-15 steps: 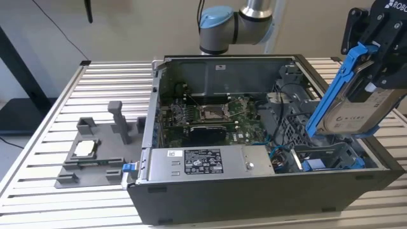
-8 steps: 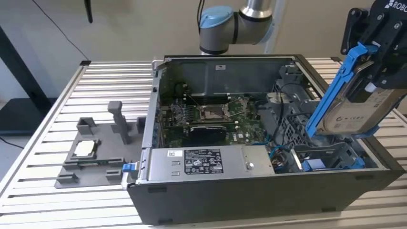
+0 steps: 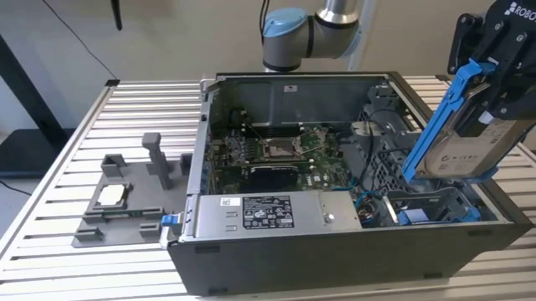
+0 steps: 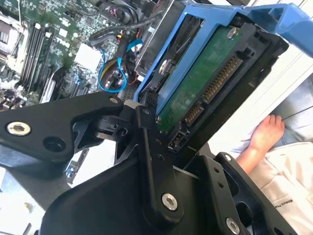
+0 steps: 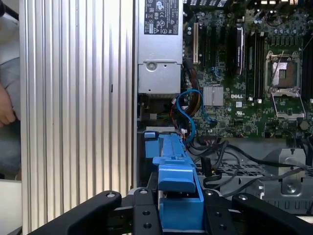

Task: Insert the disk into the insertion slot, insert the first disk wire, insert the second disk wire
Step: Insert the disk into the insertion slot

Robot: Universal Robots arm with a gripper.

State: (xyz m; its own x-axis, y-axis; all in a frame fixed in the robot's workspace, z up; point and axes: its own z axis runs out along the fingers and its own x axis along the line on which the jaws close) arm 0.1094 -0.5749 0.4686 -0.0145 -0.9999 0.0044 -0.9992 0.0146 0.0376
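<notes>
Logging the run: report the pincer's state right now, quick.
Pincer: part open, holding the disk over the slot, not yet inserted.

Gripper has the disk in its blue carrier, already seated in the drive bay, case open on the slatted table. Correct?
Not seated. In the exterior view the gripper holds the disk in its blue carrier, tilted, above the insertion slot, not in it. The rest stands: the case lies open on the slatted table.
</notes>
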